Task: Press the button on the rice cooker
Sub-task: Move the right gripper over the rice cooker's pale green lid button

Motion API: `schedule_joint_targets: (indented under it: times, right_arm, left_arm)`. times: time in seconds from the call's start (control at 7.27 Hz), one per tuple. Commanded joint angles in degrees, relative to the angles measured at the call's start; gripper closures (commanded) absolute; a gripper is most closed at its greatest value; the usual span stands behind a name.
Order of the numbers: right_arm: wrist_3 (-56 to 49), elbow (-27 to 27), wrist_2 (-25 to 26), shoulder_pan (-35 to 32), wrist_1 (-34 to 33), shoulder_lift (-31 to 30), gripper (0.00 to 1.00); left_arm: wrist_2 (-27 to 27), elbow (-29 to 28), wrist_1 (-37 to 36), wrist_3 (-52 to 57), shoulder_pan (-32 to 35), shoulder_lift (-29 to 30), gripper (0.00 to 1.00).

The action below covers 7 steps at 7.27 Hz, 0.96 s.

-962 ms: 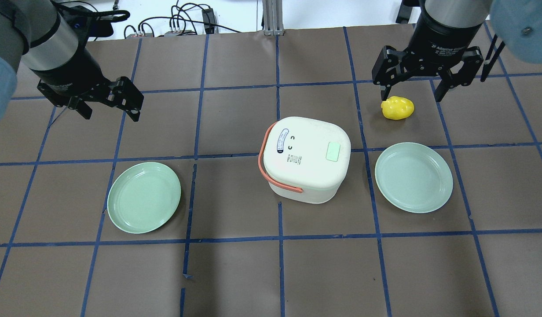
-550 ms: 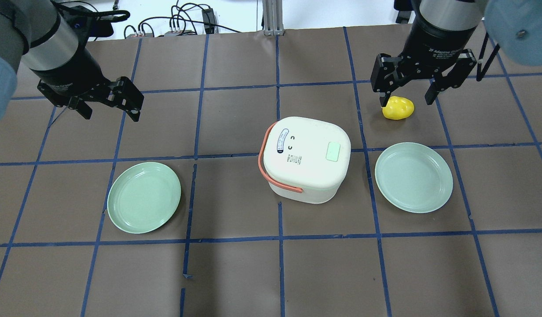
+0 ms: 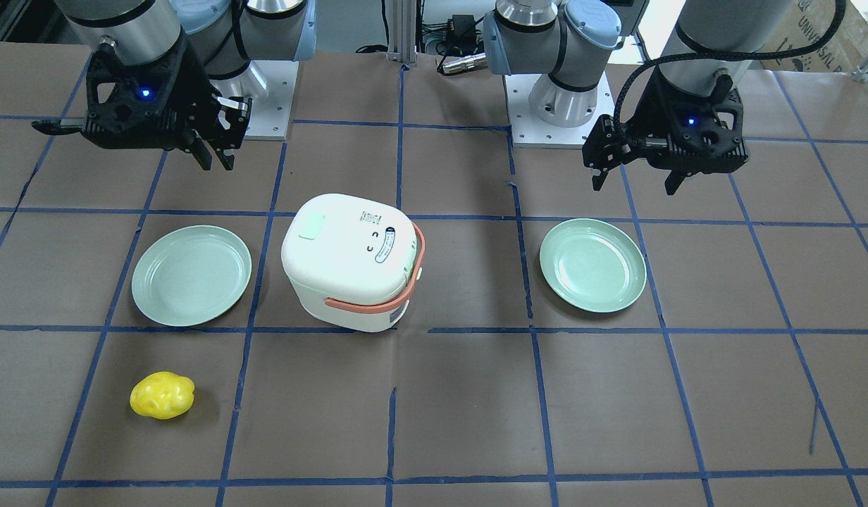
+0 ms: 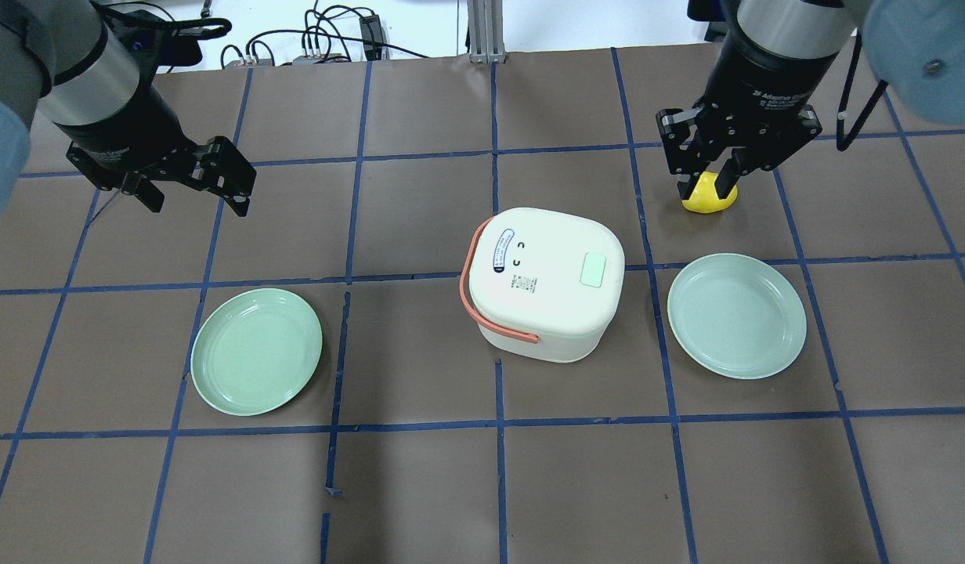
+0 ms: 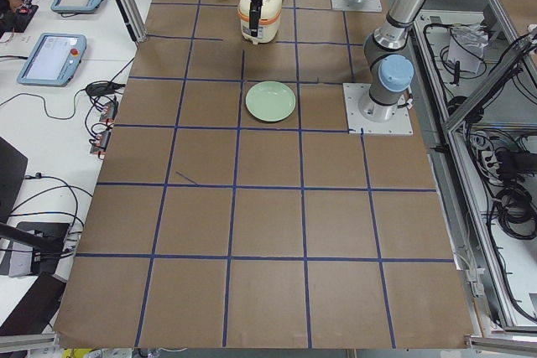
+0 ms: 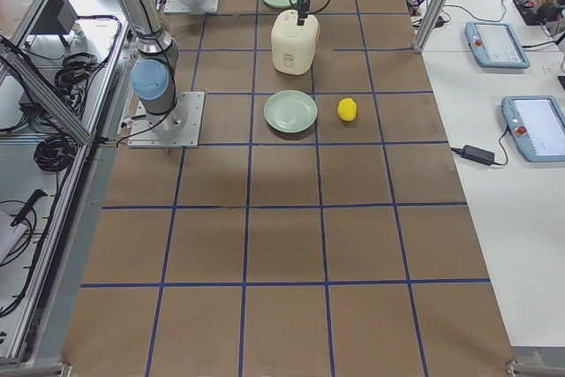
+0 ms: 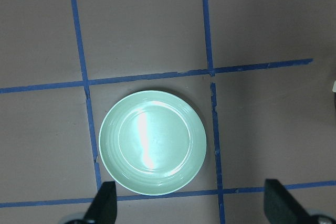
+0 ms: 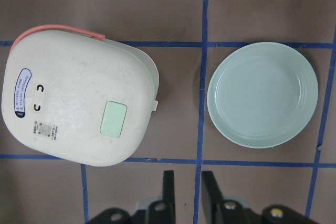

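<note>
Brown matte paper with a blue tape grid covers the table (image 4: 420, 486); near its middle stands the rice cooker (image 4: 541, 282) — a smooth cream box with rounded corners, a salmon handle (image 4: 471, 301) and a pale green rectangular button (image 4: 594, 270) on its lid. The right gripper (image 8: 187, 182) hangs apart from it, fingers almost together and empty, while the left gripper (image 7: 191, 191) is spread wide near a round green plate (image 7: 152, 142).

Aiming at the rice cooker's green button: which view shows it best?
Right wrist-mounted: the green button on the rice cooker lid is large, unobstructed. Overhead and front-facing show it smaller; side views, too small to tell.
</note>
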<state>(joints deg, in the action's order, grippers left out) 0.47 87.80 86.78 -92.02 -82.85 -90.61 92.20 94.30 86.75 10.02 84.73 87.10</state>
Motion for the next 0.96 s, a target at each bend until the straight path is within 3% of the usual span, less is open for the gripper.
schedule_joint_targets:
  times: [0.0, 0.55, 0.83]
  right_arm:
    - [4.4, 5.3, -2.6, -0.6, -3.2, -1.0, 0.92]
    - [14.5, 8.9, -3.6, -5.4, -12.0, 1.7, 0.91]
    - [15.3, 9.1, -3.6, -5.8, -12.9, 1.8, 0.91]
  left_arm:
    - [0.0, 0.0, 0.0, 0.0, 0.0, 0.0, 0.0]
    - [0.0, 0.0, 0.0, 0.0, 0.0, 0.0, 0.0]
    - [0.0, 0.0, 0.0, 0.0, 0.0, 0.0, 0.0]
